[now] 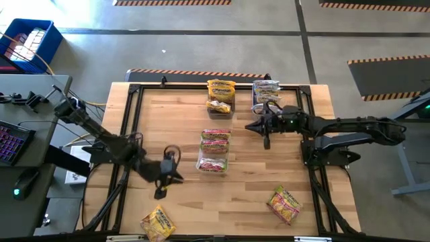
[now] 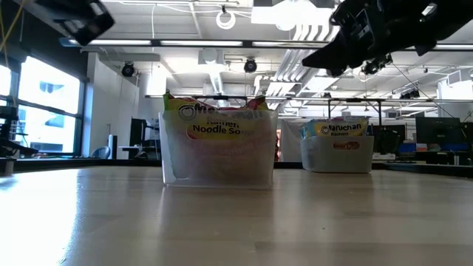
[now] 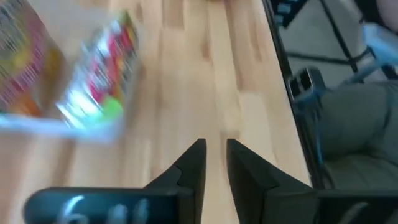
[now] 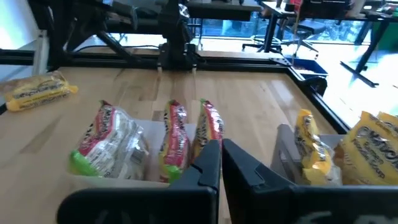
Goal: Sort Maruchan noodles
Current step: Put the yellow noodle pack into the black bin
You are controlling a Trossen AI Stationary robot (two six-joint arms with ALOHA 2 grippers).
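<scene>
Packets still unsorted: one yellow Maruchan packet (image 1: 157, 224) at the near left table edge, another (image 1: 285, 205) at near right. Left gripper (image 1: 163, 180), fingers narrowly parted and empty, hovers between the left packet and the central bin (image 1: 214, 164) of red-and-green packets. Farther back stand a bin of yellow packets (image 1: 220, 97) and one of silvery packets (image 1: 266, 94). Right gripper (image 1: 266, 133), closed, empty, hangs beside the latter. Probable risk: crinkly film slipping from narrow jaws, or a flat packet sliding off the edge
</scene>
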